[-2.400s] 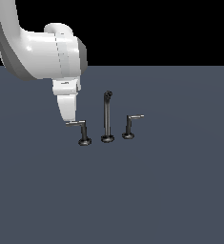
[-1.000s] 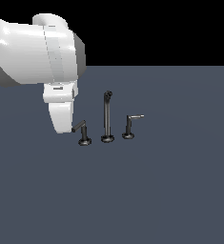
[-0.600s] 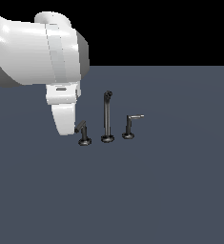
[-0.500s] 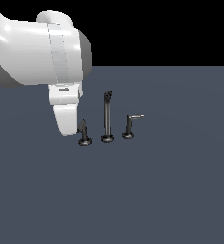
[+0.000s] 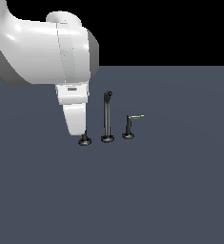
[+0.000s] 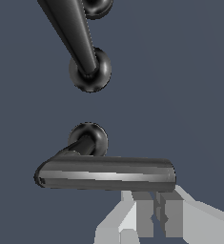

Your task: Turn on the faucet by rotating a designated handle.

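Wrist view shows my end effector (image 6: 156, 214) as pale grey blocky fingers (image 6: 144, 217) sitting just beside the handle (image 6: 106, 174), close to the far end of its long grey arm; whether they touch it I cannot tell, and I cannot tell if the fingers are apart or together, since only their ends show. The handle's arm lies level across this picture, bending at one end down to its short post and round base. Beyond it stands the spout (image 6: 73, 33) on its own round base, seen steeply from above. From the exterior view, my white wrist hangs over the handle at the exterior view's left end of the faucet (image 5: 106, 119), hiding all of that handle but its round base (image 5: 85, 141) and the lower part of its post. The tall thin spout stands in the middle, and the second handle (image 5: 130, 125), with its pale-tipped arm pointing toward the exterior view's right, stands beyond it. All three pieces rest on the dark blue-grey surface (image 5: 156, 190).
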`<state>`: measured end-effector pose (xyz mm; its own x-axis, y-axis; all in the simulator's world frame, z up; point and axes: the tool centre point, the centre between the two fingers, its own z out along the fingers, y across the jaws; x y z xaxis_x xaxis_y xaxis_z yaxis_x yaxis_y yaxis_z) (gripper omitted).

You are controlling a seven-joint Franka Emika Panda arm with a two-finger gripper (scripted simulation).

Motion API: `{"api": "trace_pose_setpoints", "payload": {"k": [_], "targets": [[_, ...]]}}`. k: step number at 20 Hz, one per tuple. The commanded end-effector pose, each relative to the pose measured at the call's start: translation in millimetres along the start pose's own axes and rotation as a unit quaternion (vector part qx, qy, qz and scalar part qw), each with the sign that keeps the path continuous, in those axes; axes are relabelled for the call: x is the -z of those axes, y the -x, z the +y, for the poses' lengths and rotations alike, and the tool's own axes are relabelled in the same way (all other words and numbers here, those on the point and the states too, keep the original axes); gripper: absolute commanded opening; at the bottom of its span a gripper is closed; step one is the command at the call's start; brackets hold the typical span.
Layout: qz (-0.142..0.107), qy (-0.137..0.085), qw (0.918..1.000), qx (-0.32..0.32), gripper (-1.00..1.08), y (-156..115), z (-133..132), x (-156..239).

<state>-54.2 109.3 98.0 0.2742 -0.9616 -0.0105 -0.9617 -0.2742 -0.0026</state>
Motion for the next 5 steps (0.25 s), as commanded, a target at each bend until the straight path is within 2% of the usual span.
{"api": "trace_pose_setpoints", "payload": {"k": [1, 5], "targets": [[0.004, 0.0, 0.9998, -0.019, -1.0, -34, -1, 0], [0.005, 0.001, 0.9997, -0.024, -1.0, -54, -4, 1]]}}
